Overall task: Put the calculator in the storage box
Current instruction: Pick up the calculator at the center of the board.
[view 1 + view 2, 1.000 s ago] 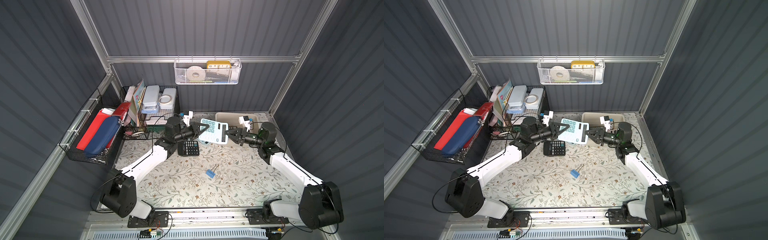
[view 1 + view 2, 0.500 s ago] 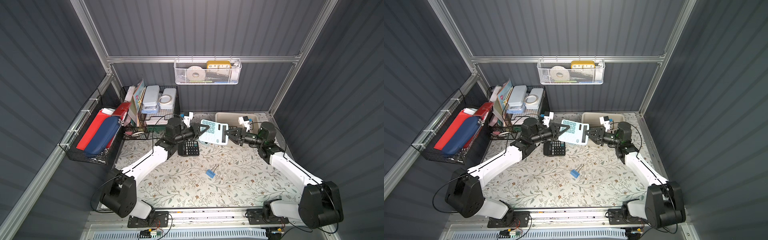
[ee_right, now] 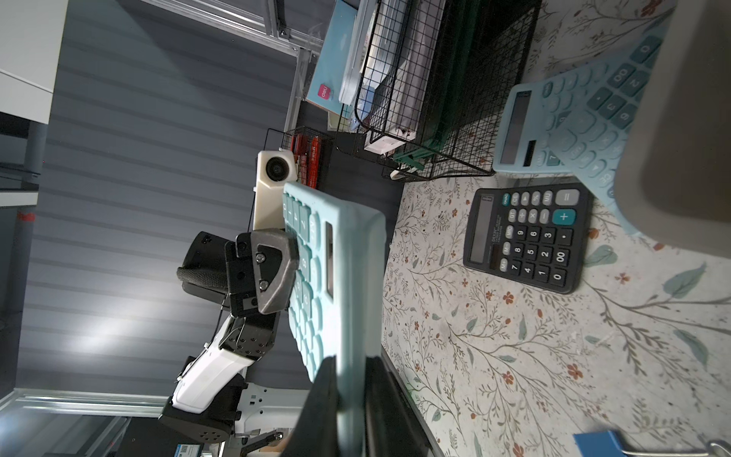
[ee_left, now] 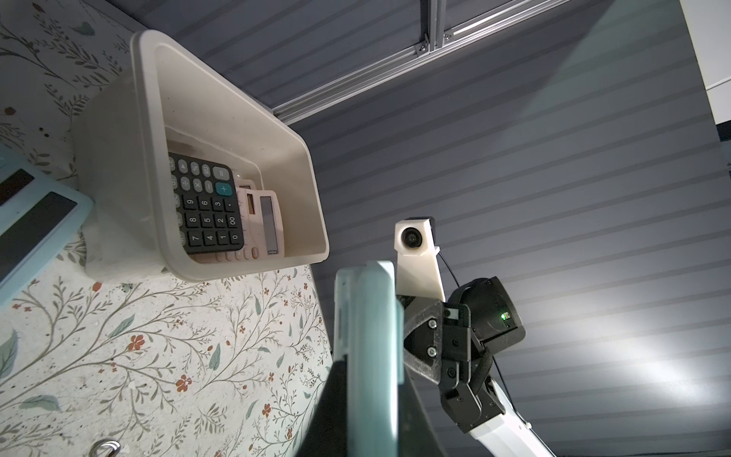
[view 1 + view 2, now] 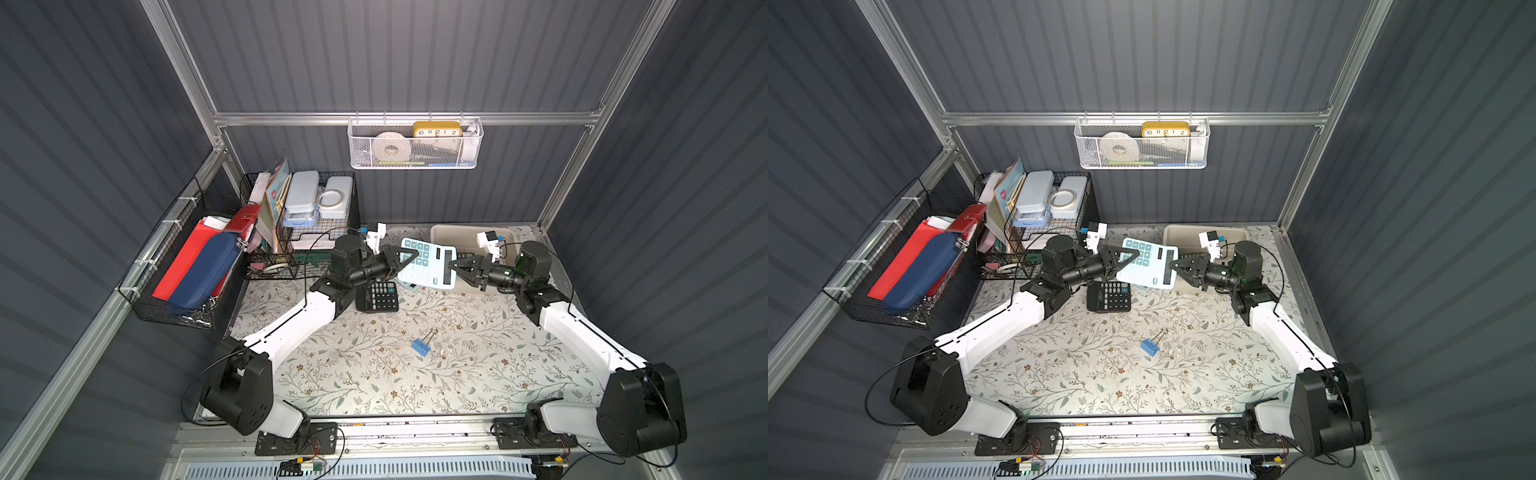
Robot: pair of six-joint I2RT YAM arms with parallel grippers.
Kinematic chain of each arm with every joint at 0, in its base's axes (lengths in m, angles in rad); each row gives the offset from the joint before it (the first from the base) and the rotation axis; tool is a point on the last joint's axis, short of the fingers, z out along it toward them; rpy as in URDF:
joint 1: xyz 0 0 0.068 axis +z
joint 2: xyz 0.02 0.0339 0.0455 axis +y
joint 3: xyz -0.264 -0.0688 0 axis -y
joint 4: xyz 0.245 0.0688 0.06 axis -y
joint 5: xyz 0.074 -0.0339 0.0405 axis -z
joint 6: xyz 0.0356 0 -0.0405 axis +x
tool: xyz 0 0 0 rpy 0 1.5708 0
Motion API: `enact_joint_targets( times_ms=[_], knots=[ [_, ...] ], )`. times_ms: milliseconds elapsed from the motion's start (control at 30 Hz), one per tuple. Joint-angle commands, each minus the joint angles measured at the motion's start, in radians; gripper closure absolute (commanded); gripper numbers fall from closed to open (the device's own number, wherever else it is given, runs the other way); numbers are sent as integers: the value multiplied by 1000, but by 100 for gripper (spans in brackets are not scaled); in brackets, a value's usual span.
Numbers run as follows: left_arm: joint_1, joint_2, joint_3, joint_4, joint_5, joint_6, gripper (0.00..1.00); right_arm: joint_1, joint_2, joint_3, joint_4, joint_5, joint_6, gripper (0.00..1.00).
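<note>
Top view | handover step: my left pincer (image 5: 405, 261) and right pincer (image 5: 455, 268) both clamp calculator (image 5: 428, 262) aloft beside box (image 5: 461, 227) | next, I reckon: left frees, right carries over rim

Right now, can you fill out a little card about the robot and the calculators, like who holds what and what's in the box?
Held item: light blue calculator, up in the air
Left end effector: shut on one end of it
Right end effector: shut on the other end
Storage box: holds a black calculator and a pale pink calculator
On the table: second black calculator, blue binder clip
</note>
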Motion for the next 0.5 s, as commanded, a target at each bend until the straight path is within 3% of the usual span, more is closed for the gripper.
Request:
enact_joint_targets(
  times_ms=[0, 33, 100, 133, 467],
  knots=[
    [-7, -11, 9, -6, 14, 20, 62, 4, 7, 42, -64, 29, -54, 100],
    [-7, -18, 13, -29, 1, 29, 47, 1, 7, 47, -89, 39, -67, 100],
    [-7, -39, 29, -96, -37, 63, 8, -11, 9, 69, -181, 56, -120, 100],
    [-7, -50, 37, -131, -55, 78, 1, -17, 11, 85, -232, 66, -149, 100],
    [-6, -160, 105, -482, -341, 237, 1, -161, 22, 299, -765, 287, -489, 100]
  ],
)
